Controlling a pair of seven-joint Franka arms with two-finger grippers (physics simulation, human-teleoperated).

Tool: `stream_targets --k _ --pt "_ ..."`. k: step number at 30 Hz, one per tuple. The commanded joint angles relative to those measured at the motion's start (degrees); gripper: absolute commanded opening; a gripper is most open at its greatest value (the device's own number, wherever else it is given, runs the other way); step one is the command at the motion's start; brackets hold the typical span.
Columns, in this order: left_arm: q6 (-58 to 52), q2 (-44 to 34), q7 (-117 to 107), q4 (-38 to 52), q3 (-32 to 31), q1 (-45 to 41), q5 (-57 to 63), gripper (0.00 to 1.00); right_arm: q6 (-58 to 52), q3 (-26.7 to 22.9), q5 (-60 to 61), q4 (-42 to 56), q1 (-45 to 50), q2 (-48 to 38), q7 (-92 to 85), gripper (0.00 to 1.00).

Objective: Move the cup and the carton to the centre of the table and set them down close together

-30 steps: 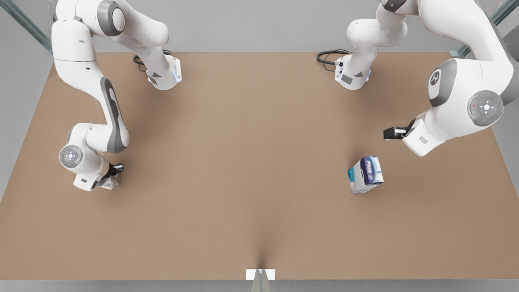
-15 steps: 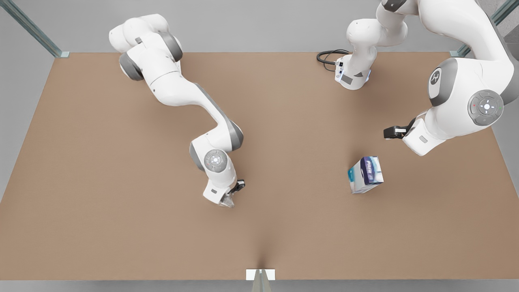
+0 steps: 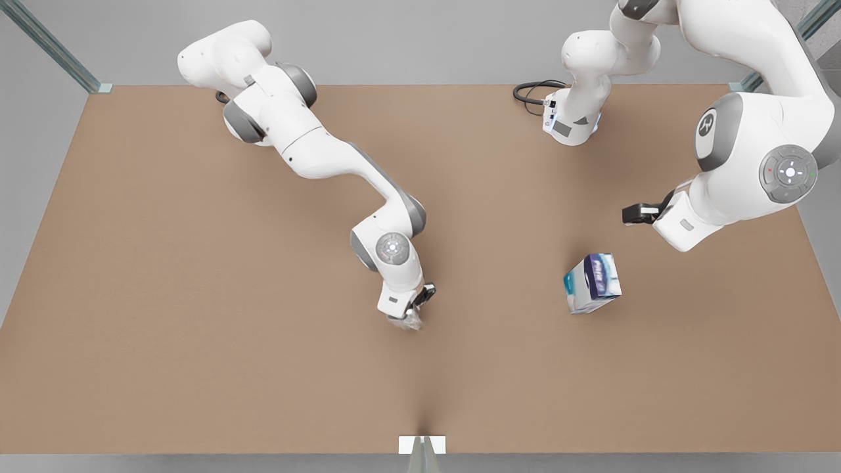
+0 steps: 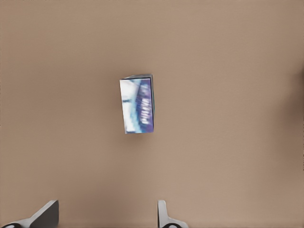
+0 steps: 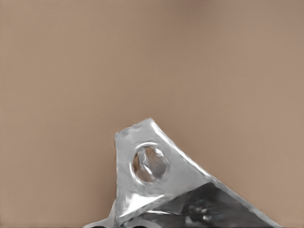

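The right claw (image 3: 414, 315), near the middle of the plain light-brown bench (image 3: 197, 361), grips the small silvery-grey faceted cup (image 3: 409, 322). The boxy white carton with blue and teal panels (image 3: 592, 282) stands on the bench at the front view's right, well apart from the cup. Beyond it, the left claw (image 3: 632, 214) waits above the bench with fingers (image 4: 164, 217) spread wide.

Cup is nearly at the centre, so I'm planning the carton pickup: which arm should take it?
Left. The left gripper hangs open above the carton, which stands free on the table. The right gripper is shut on the cup near the centre.
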Motion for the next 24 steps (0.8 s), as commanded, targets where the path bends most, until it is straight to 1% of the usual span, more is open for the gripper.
stream_targets --k 1,2,7,10,11,12,14,15,16,17,18,19,20,21,23,24 --pt "0.08 0.0 0.0 0.0 0.0 0.0 0.02 1.0 0.03 -0.05 0.22 -0.04 0.0 -0.07 0.01 0.9" --pt "0.08 0.0 0.0 0.0 0.0 0.0 0.02 1.0 0.65 -0.05 0.22 -0.04 0.0 -0.07 0.01 0.99" --pt "-0.01 0.26 0.0 0.0 0.0 0.0 0.02 1.0 0.91 -0.05 0.4 -0.04 0.0 -0.6 -0.16 1.0" --pt "-0.45 0.17 0.0 0.0 0.0 0.0 0.02 1.0 -1.98 -0.05 0.49 -0.13 -0.09 -2.35 -0.16 1.0" --pt "-0.45 0.17 0.0 0.09 0.0 0.0 -0.07 1.0 -5.06 -0.05 3.47 -0.3 -0.27 -4.55 -0.34 1.0" --pt "-0.45 0.17 -0.09 0.09 0.0 0.0 0.02 1.0 -11.82 0.04 4.79 -0.3 -0.71 -8.58 -0.6 1.0" --pt "1.92 2.37 -0.09 0.0 -0.88 0.0 -0.07 1.0 -30.37 -0.05 8.75 -0.39 -4.4 -20.01 -0.6 1.0" --pt "4.29 4.12 -0.09 -0.09 -1.23 -0.09 -0.07 1.0 -36.26 -0.66 8.49 -1.18 -7.64 -24.93 -0.51 1.0" --pt "6.31 5.26 -0.09 -0.7 -1.93 -0.09 0.02 1.0 -38.02 -2.5 8.22 -5.99 -11.95 -30.46 -0.78 1.0" --pt "10.09 7.11 -0.35 -0.88 -2.11 -0.09 -0.07 1.0 -41.61 -8.47 7.87 -7.95 -12.75 -33.9 -0.78 1.0" --pt "12.72 8.17 -0.53 -0.97 -2.2 -0.09 -0.07 1.0 -44.7 -12.18 2.08 -9.08 -15.2 -36.97 -3.39 1.0" --pt "15.97 8.43 -0.61 -2.54 -2.2 -0.18 -0.07 1.0 -44.44 -12.88 -1.87 -11.63 -18.63 -40.05 -13.85 1.0" --pt "18.62 8.43 -0.88 -4.39 -2.73 -0.18 -0.07 1.0 -44.18 -14.37 -2.68 -11.99 -20.21 -40.67 -19.13 1.0" --pt "22.04 8.61 -0.97 -6.32 -2.81 -0.18 -0.07 1.0 -35.06 -14.37 -2.5 -17.42 -23.38 -42.95 -24.5 1.0" --pt "26.97 9.05 -3.25 -9.49 -4.4 -0.18 -0.07 1.0 -32.67 -14.37 -2.59 -19.28 -23.82 -42.78 -24.77 1.0" --pt "28.29 10.28 -3.25 -9.49 -4.31 -0.18 0.02 1.0 -31.17 -14.37 -2.59 -21.92 -23.91 -43.57 -24.25 1.0"
